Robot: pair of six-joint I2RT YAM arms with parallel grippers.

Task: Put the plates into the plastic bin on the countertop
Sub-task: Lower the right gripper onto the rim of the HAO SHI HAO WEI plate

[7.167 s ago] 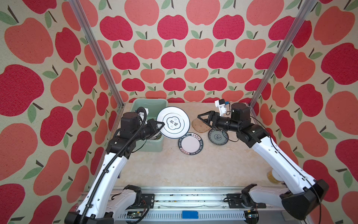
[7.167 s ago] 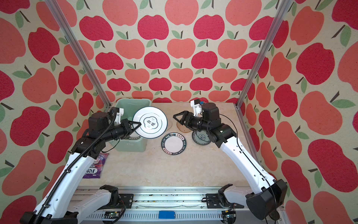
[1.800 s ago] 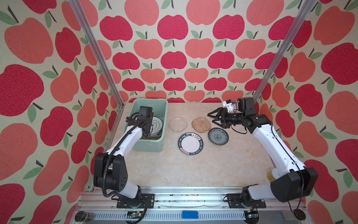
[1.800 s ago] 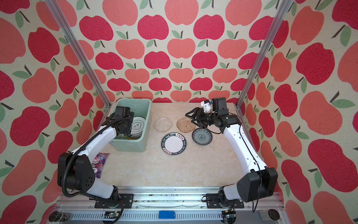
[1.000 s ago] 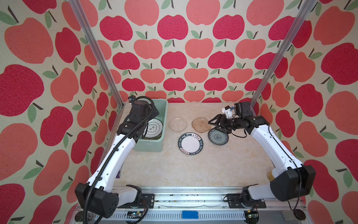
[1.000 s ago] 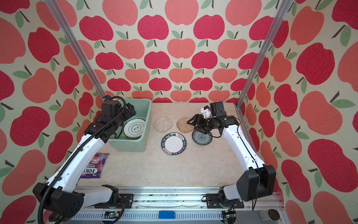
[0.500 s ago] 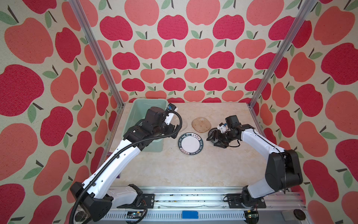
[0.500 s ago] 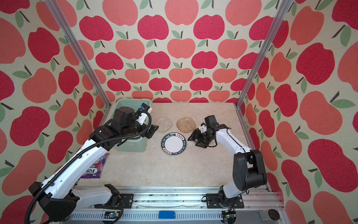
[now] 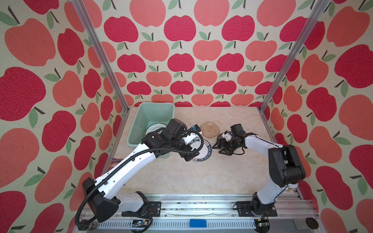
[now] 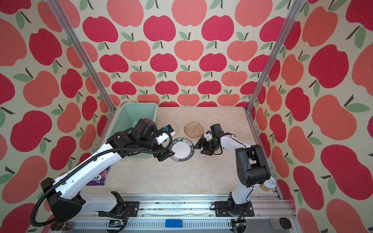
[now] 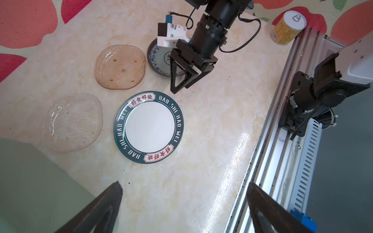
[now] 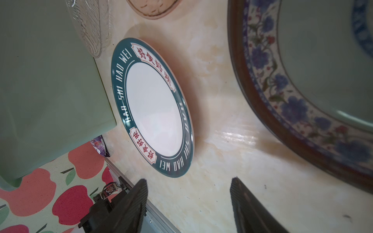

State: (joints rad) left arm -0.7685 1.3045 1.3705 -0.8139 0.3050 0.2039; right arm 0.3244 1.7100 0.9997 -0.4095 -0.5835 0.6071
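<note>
1. At least one white plate [image 9: 154,127] is lying in the bin [image 9: 139,121], which is sitting at 10 o'clock on the countertop [image 9: 201,177]; the left arm [image 9: 129,167] is hiding much of the bin floor, so I cannot count more.
2. Four plates are lying outside: the lettered plate [image 11: 148,127] at centre; the clear plate [image 11: 74,121] at its 11 o'clock; the amber plate [image 11: 120,66] at 1 o'clock; the patterned plate [image 11: 157,60] at 3 o'clock.
3. The left claw [image 11: 184,187] is hanging spread wide and empty just beside the lettered plate's 8 o'clock rim; the right claw [image 11: 180,88], jaws partly apart and gripping nothing, is hovering low between the lettered and patterned plates.
4. The clear plate is crowding the bin wall; both claws are flanking the lettered plate; open countertop is lying toward 6 o'clock.
</note>
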